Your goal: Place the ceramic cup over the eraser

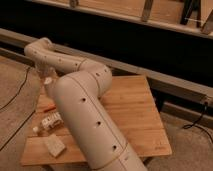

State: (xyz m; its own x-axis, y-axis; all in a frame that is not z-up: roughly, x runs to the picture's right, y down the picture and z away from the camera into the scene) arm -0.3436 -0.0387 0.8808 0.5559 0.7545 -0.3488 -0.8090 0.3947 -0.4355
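Note:
My white arm (87,115) rises from the bottom middle, bends above the wooden table (132,112) and reaches back to the table's far left corner. The gripper (48,86) hangs there, pointing down, mostly behind the arm. A pale rounded shape (48,80) at the arm's end could be the ceramic cup or part of the wrist; I cannot tell which. The black eraser does not show; it is hidden or out of view.
A pale beige sponge-like block (54,145) lies at the table's front left. A small whitish object (50,121) and a thin orange-red item (48,107) lie behind it. A dark wall with a metal rail (170,82) runs behind the table. A cable (197,125) lies on the floor at the right.

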